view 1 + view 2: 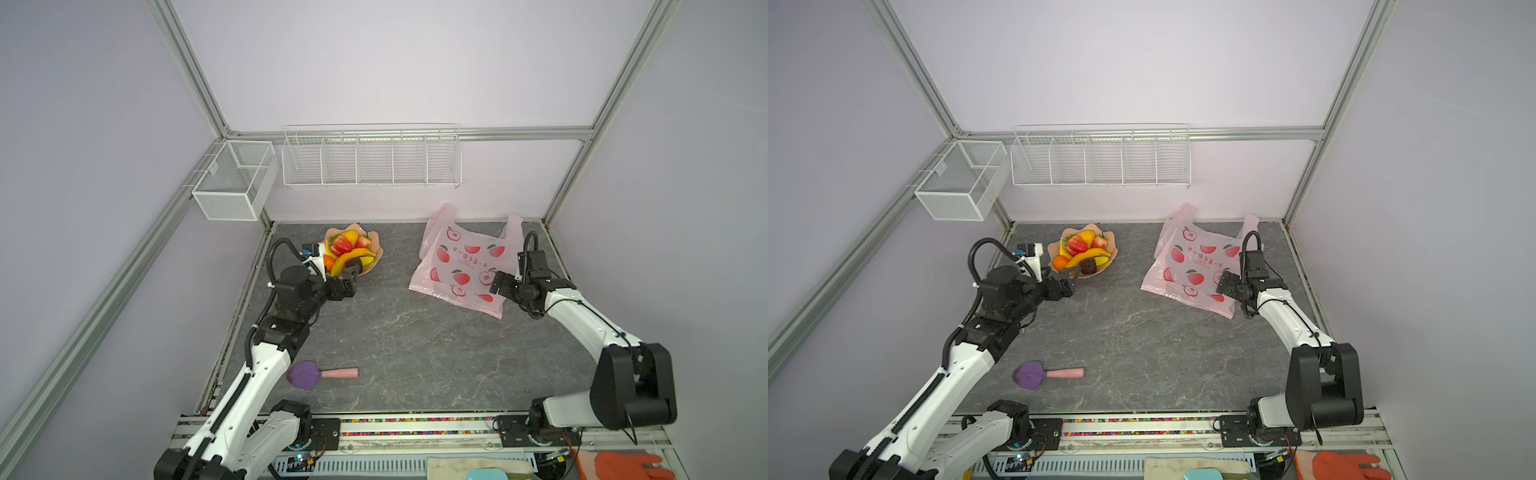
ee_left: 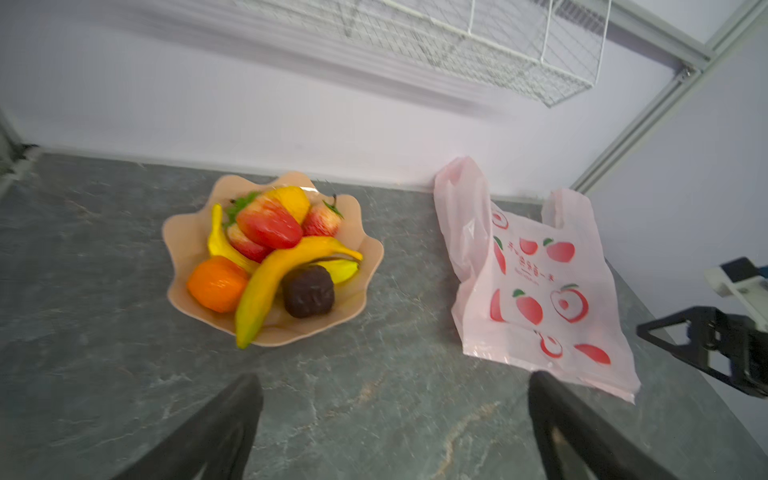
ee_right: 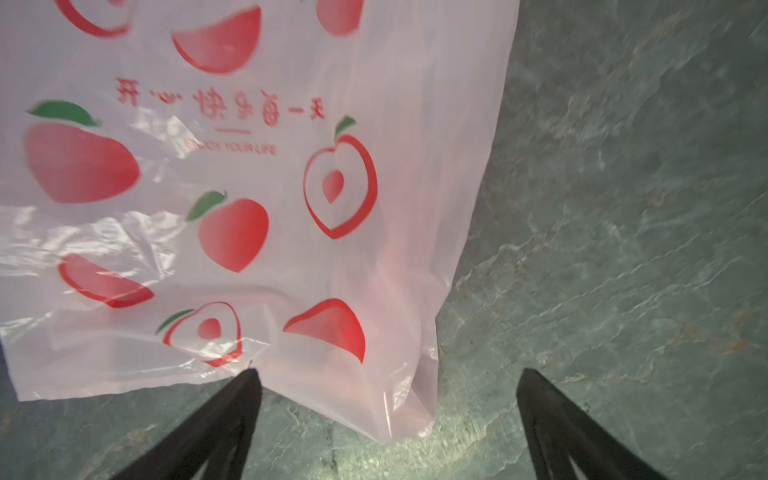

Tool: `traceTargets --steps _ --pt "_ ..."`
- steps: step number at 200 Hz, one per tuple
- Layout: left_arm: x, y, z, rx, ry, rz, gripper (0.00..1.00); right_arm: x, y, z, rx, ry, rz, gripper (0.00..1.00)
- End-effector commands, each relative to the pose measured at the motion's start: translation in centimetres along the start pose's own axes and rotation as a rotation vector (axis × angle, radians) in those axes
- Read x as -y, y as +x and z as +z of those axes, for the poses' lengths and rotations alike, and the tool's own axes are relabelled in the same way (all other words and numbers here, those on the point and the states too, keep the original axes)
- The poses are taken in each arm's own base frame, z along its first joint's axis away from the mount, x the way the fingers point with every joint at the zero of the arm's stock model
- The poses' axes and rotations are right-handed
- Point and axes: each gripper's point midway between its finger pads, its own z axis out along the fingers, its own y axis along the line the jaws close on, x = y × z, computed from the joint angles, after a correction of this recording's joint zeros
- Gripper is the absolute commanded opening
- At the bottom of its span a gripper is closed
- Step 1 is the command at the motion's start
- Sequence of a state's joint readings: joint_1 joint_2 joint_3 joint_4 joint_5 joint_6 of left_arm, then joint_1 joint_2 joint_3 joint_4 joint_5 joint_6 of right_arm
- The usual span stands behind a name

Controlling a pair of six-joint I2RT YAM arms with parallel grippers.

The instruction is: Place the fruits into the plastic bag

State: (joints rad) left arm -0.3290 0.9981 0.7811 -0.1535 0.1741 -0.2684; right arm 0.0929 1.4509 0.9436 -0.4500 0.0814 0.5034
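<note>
Grey marbled tabletop (image 1: 399, 345), boxed in by pale lilac walls and a metal frame. On it the fruits (image 2: 270, 274) (bananas, strawberries, an orange, a yellow-orange one and a dark brown one) sit heaped in a peach scalloped bowl (image 2: 176, 249) close to the back wall. None is in the bag yet.

Right of the bowl and well apart from it, the plastic bag (image 1: 461, 266) lies flat with its handles toward the wall. Its mouth looks closed, so it probably needs opening before fruit can go in.

Just in front of the bowl hovers the left gripper (image 2: 395, 380), its jaws spread wide and empty, seemingly lined up for a fruit. Beyond the bag, on the side away from the bowl, the right gripper (image 3: 386, 374) is also wide open and empty. It hangs over the bag's bottom corner with one jaw near the film, though contact cannot be told.

Between bowl and bag the table is bare, a free path. A purple-headed utensil (image 1: 320, 374) lies well in front of the bowl, out of the way. The wall close behind the bowl leaves little room there.
</note>
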Motion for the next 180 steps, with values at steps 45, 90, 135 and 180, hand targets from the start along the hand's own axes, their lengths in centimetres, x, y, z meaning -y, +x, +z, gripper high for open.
traceTargets --steps 45,90,135,180 --pt "4.4 3.0 3.1 -0.148 0.118 -0.055 0.99 0.4 1.4 2.5 -0.136 0.050 0.088 0.70" --pt "5.7 2.9 4.8 -0.167 0.172 -0.082 0.97 1.7 2.7 3.8 -0.184 0.123 0.079 0.45" --pt "7.9 3.7 8.6 -0.254 0.224 -0.041 0.96 2.3 3.6 4.1 -0.203 0.149 0.030 0.20" --pt "11.6 6.5 14.3 -0.424 0.292 0.015 0.92 2.5 4.3 3.3 -0.196 0.159 -0.022 0.17"
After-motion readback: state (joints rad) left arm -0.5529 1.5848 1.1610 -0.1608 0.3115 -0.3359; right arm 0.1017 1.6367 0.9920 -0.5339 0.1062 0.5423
